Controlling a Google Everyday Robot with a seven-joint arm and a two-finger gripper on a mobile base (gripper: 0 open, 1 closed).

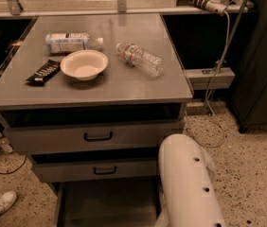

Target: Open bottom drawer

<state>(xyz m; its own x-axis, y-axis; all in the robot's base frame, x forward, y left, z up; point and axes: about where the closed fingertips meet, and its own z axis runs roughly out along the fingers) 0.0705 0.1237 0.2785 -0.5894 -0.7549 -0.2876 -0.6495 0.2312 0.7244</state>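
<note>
Behind the white arm point(190, 183) by the pulled-out bottom drawer point(106, 206), the gripper is hidden, its state untellable.

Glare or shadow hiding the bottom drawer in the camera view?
Camera view: warm dim light; soft glare on the tabletop's far edge; bowl casts a short shadow; bottom drawer tray sits in shade; white arm covers its right side; gripper not in view.
</note>
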